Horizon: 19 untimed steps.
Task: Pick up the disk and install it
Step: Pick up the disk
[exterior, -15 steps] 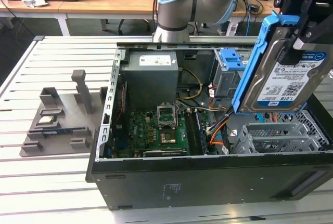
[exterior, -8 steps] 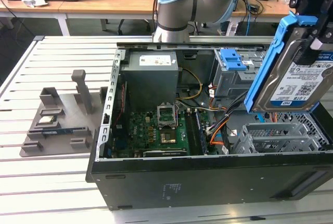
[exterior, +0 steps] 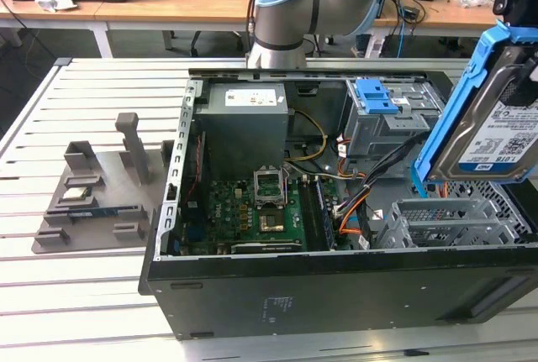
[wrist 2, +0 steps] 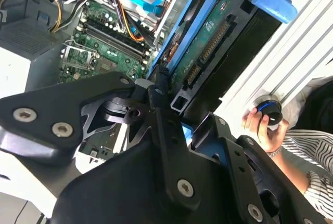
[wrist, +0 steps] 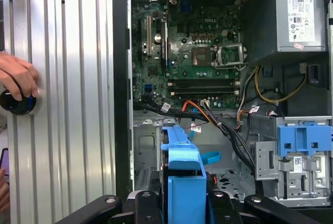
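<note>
The disk (exterior: 492, 131), silver with a white-and-blue label and blue carrier rails, hangs tilted in the air at the exterior view's right, above the open computer case (exterior: 336, 295). My gripper (exterior: 523, 72) is shut on it. In the second wrist view the black fingers (wrist 2: 158, 91) clamp the disk (wrist 2: 208, 42) by its blue frame, with the connector edge facing out. In the first wrist view the disk's blue carrier (wrist: 182, 182) sticks out between the fingers (wrist: 143, 203), over the grey drive cage (wrist: 151, 151) inside the case.
A blue bracket (exterior: 378, 95) sits on the grey drive bay. The power-supply box (exterior: 244, 123) and the motherboard (exterior: 252, 211) with its cables fill the case. A person's hand (wrist: 15, 76) holds a round black object on the slatted table. A grey fixture (exterior: 92, 198) lies at the exterior view's left.
</note>
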Tool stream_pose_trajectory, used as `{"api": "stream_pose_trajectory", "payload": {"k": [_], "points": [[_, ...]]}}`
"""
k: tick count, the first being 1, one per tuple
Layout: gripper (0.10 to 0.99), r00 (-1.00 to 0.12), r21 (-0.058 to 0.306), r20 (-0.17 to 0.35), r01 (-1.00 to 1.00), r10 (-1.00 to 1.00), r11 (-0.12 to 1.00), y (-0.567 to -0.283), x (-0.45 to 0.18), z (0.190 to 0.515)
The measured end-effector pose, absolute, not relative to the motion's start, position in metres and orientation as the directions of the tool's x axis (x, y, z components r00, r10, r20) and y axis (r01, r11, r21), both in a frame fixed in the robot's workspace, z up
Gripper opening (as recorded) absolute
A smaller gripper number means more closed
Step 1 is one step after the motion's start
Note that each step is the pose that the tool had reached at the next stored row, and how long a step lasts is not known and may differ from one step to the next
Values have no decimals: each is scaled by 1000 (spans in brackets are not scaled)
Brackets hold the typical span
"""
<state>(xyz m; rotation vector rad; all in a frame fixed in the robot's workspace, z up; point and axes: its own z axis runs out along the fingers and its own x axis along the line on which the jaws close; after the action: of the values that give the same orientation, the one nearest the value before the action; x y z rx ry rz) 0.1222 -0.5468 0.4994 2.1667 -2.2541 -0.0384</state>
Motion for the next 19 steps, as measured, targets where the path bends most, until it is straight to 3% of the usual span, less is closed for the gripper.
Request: {"api": "stream_pose_trajectory", "payload": {"k": [7, 19], "points": [[365, -40, 28, -6, -999, -999, 40, -547, 126, 479], [365, -40, 28, -6, -999, -999, 40, -547, 133, 474]]}}
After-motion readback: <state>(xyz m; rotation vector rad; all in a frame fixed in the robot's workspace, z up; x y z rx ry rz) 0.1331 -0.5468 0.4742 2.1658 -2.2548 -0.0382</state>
